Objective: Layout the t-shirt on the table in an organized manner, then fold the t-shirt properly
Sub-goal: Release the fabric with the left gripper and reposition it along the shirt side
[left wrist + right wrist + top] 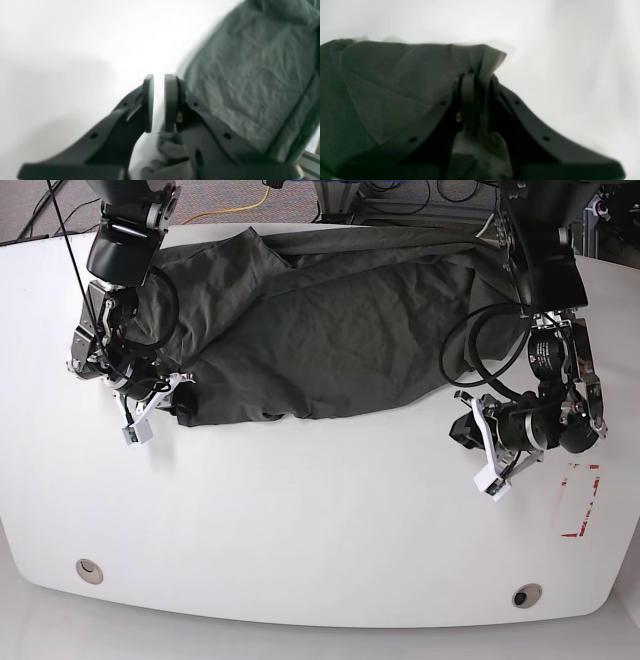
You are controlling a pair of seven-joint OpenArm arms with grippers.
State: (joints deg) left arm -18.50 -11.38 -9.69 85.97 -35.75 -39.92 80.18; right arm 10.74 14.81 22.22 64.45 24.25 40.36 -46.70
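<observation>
The t-shirt (330,320) lies spread but rumpled across the far half of the table (300,530), its near hem running unevenly from the left side of the scene to the right. At the scene's left, the right gripper (476,82) is pinched tight on a corner of cloth, which bunches between its pads in the wrist view. At the scene's right, the left gripper (158,102) has its pads nearly together with a narrow gap of white table showing between them; a fold of fabric sits lower down near its base, but whether it is truly caught cannot be told (the picture is blurred there). To lay the shirt out well, both corners likely need a firm hold before any pull, drawn apart evenly and toward the near edge so the wrinkles flatten rather than skew.
</observation>
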